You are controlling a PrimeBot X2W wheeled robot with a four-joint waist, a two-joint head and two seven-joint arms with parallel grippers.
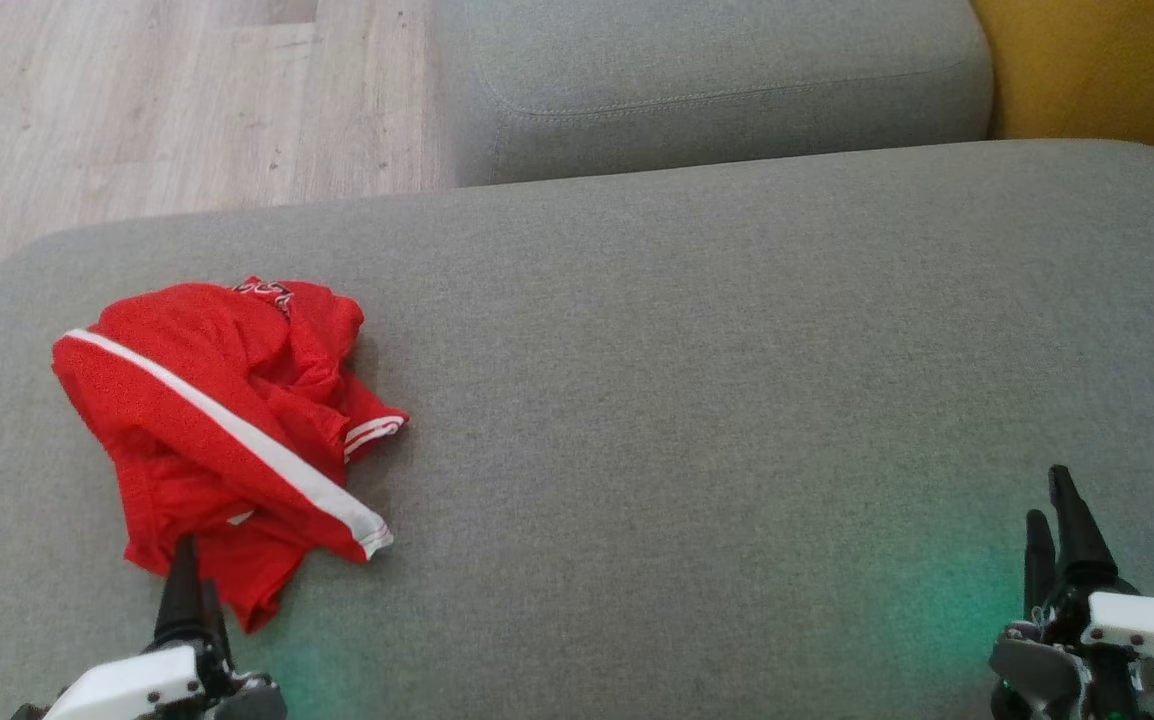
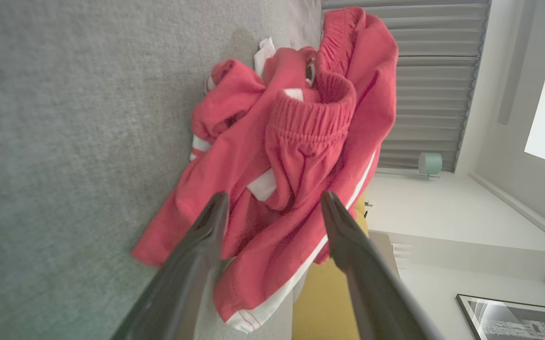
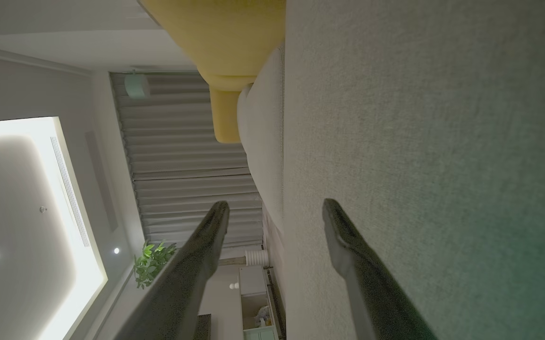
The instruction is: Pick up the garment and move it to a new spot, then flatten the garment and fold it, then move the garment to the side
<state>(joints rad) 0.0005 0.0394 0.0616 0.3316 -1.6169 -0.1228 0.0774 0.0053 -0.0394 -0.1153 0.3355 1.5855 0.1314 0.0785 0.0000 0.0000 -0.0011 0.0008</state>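
The left end effector (image 1: 194, 568) is released, its two dark fingers spread wide with nothing clamped; their tips sit at the near hem of the garment (image 1: 227, 420), though contact cannot be judged. The garment, red with a white stripe (image 1: 237, 430) and an elastic waistband, lies crumpled in a heap by the left edge of the grey cushion (image 1: 687, 400). The right end effector (image 1: 1047, 492) is likewise released and grasps nothing, low over bare fabric near the cushion's right edge, well apart from the garment. Past the far edge are a second grey cushion (image 1: 717, 80) and wood floor (image 1: 137, 100).
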